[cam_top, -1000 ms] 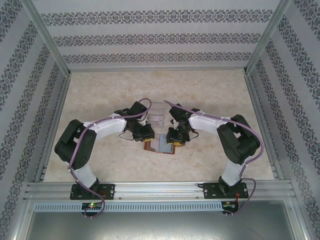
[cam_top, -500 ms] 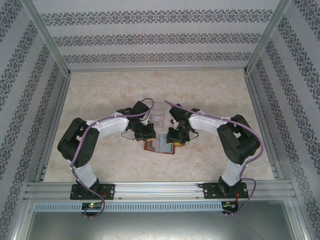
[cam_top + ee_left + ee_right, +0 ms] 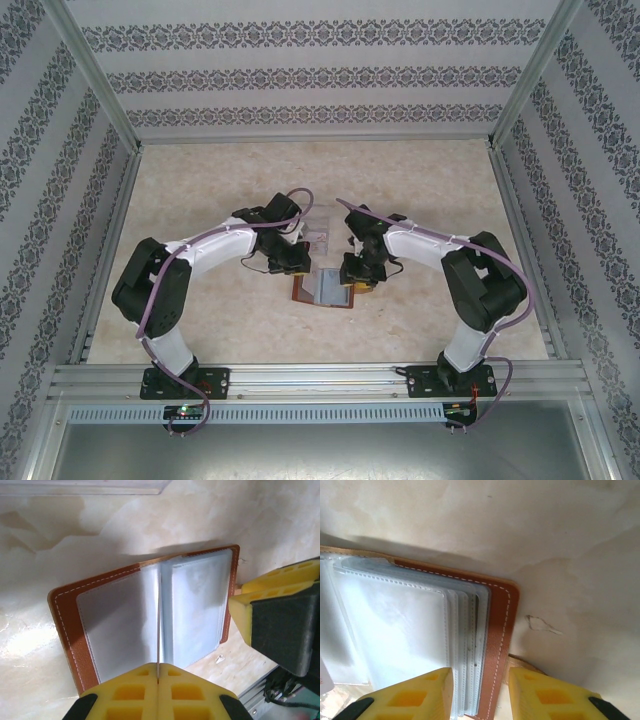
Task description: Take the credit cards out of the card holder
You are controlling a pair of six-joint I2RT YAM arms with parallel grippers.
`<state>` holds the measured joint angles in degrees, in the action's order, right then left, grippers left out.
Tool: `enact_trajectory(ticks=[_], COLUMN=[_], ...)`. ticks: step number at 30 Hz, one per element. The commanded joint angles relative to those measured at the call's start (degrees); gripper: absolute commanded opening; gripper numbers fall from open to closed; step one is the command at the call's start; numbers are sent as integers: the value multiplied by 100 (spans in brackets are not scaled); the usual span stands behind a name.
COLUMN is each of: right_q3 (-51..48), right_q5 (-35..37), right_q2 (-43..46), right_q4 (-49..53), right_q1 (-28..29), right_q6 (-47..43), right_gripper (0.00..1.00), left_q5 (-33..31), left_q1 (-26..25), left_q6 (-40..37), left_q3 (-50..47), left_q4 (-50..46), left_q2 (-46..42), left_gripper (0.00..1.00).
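Brown card holder (image 3: 67, 625), open, flat

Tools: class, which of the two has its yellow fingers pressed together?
The left tool, pinching a thin upright card from the card holder; on the right tool they stand apart.

No legible text or labels anywhere

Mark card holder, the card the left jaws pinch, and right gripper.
card holder (image 3: 70, 625): left wrist view, brown leather cover.
thin card (image 3: 158, 610): left wrist view, upright edge above the shut jaws.
right gripper (image 3: 480, 690): right wrist view, midway between yellow fingertips.
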<state>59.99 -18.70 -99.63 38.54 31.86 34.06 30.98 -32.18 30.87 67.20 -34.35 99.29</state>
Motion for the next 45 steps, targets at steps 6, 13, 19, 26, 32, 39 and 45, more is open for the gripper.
enact_trajectory(ticks=[6,13,19,26,32,39,45], right_q3=[133,118,75,49,-41,-117,-185], right_q5=[171,200,224,222,233,269,311], right_q2=[424,561,682,755,849,959,1027], right_q4=[357,426,461,491,491,533,539], right_q1=[-223,-368,-442,-470,-506,-530,-580], right_q6=[-246,-333,-376,-396,-359,-326,-274], right_gripper=[35,35,35,35,35,35,35], left_q5=[-425,-905,-839,-1120,-1555,-1787,-1938], left_q1=[-3,1,-5,-14,-8,38,56], left_q6=[-2216,-4023,-5663,-7286,-8158,-8785,-9094], left_q3=[905,1577,2071,3092,3621,3768,4099], left_q4=[-1276,-1773,-2144,-3070,-3369,-3109,-3178], left_q2=[-119,35,284,1023,1425,1462,1680], left_gripper=[0,0,0,0,0,0,0])
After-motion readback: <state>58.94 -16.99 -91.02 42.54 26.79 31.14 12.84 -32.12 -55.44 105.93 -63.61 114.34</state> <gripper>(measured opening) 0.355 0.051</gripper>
